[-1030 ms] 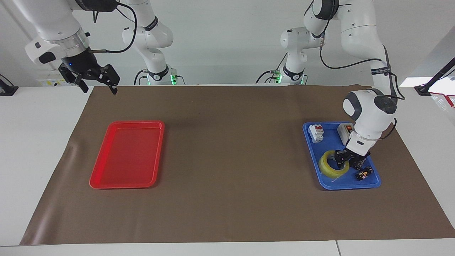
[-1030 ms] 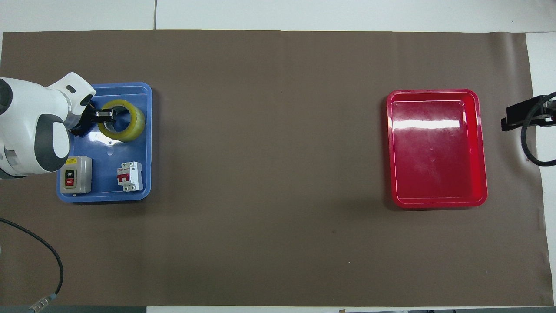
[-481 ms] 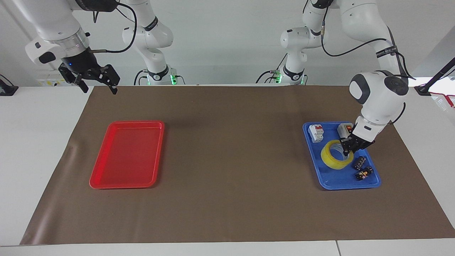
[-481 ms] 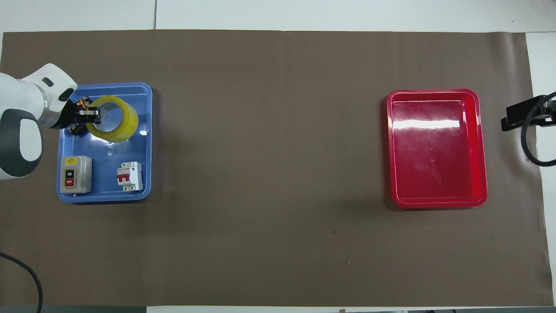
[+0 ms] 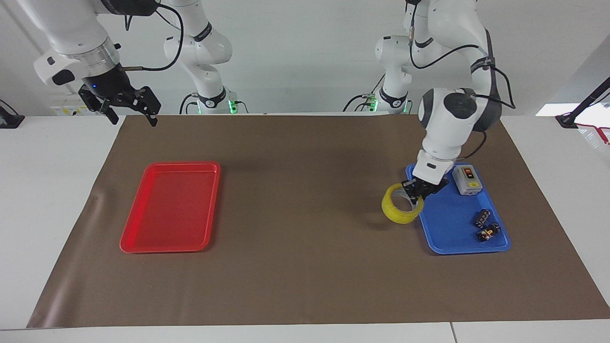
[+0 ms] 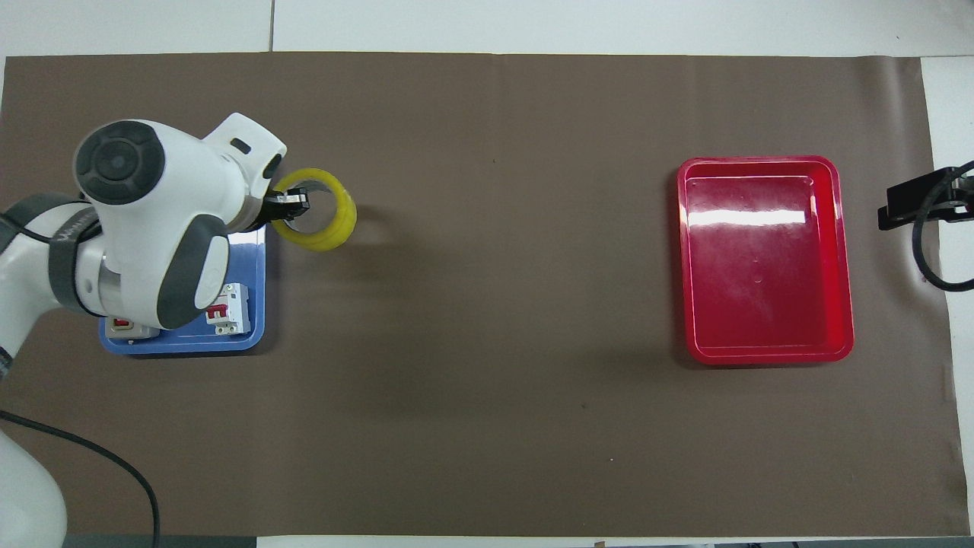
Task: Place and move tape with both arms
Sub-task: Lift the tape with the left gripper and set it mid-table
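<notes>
1. since a second ago the tape (image 5: 401,208) is no longer lying in the blue tray (image 5: 448,228); the left tool (image 5: 415,191) is carrying it in the air over the brown paper (image 5: 305,267) just beside the tray's edge that faces the red tray (image 5: 171,209).
2. in the overhead view the left arm is covering most of the blue tray, hiding much of the grey switch box (image 5: 466,179) and part of the breaker (image 6: 228,308); the facing view is hiding the breaker behind the arm.
3. two small dark parts (image 5: 485,225) in the tray are too small to name.
4. the left tool is pinching the tape's wall, one finger inside the ring.
5. the ring is hanging tilted, its opening facing up and partly toward the red tray.
6. the tape is looking glossy, translucent yellow, with a pale core.
7. the right tool (image 5: 129,110) is waiting, fingers spread, over the bench at the right arm's end.
</notes>
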`<action>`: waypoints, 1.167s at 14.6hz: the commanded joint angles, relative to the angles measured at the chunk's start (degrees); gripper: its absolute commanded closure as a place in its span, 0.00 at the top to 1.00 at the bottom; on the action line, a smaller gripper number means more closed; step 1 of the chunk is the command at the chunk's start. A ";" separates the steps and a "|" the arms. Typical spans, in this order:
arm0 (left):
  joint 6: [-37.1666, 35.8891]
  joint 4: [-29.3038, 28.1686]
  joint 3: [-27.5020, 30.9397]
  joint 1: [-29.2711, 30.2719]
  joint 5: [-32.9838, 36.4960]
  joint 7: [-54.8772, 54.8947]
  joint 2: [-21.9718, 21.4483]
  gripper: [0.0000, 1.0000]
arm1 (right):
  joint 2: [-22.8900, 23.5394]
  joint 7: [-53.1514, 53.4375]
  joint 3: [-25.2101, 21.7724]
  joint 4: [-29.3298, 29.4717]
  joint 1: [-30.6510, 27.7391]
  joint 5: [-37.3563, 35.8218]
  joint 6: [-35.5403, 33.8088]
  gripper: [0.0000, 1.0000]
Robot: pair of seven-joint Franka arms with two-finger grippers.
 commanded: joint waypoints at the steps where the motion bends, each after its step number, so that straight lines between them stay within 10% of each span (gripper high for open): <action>1: 1.46 0.23 0.86 -6.85 1.77 -5.20 1.13 0.00 | -1.23 -1.37 0.04 -1.52 -0.34 0.12 0.06 1.00; 12: 3.48 7.70 0.60 -21.46 7.14 -20.06 12.30 0.00 | -1.59 -1.37 0.04 -2.31 -0.87 0.12 -0.38 1.00; 14: 4.71 6.57 0.60 -21.55 6.87 -20.24 12.38 0.98 | -1.67 -1.46 0.04 -2.40 -0.96 0.12 -0.47 1.00; 17: 4.19 5.94 0.60 -20.50 6.87 -19.71 9.59 1.00 | -2.11 -1.20 0.04 -3.37 -0.96 0.12 -0.38 1.00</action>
